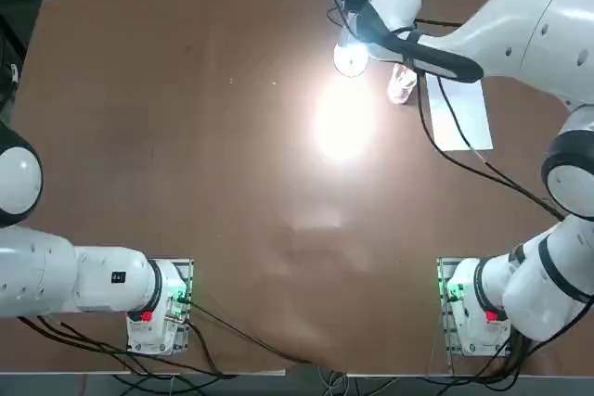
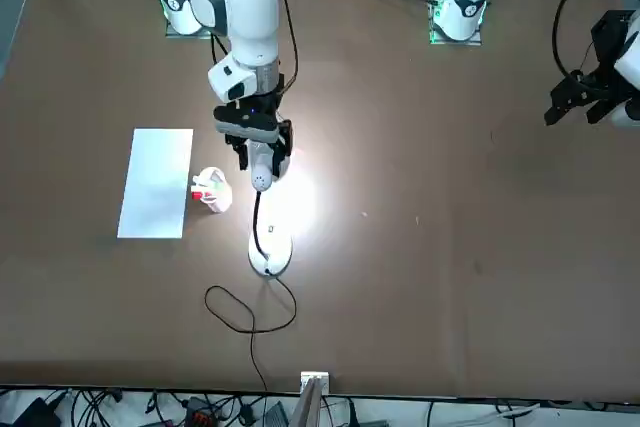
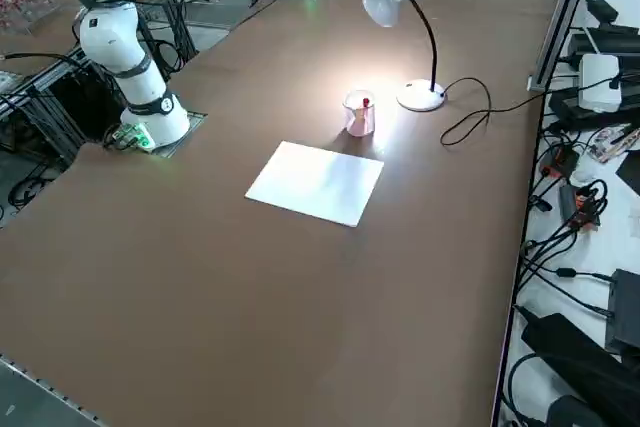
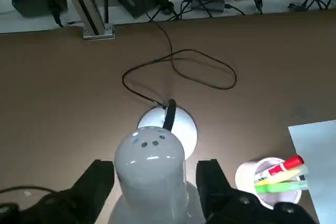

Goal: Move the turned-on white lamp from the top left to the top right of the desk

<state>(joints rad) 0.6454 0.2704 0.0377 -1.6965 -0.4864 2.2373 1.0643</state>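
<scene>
Between end effector (image 4: 152, 182) fingers, lamp (image 4: 152, 174) head

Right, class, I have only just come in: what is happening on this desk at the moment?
The right arm's tool is at the glowing head of the white lamp, one finger on either side of it. The wrist view shows small gaps, so a firm grip cannot be confirmed. The lamp's round base sits on the brown desk near its far edge, its black cord looped behind it. Beside it stand a clear cup of pens and a sheet of paper.
</scene>
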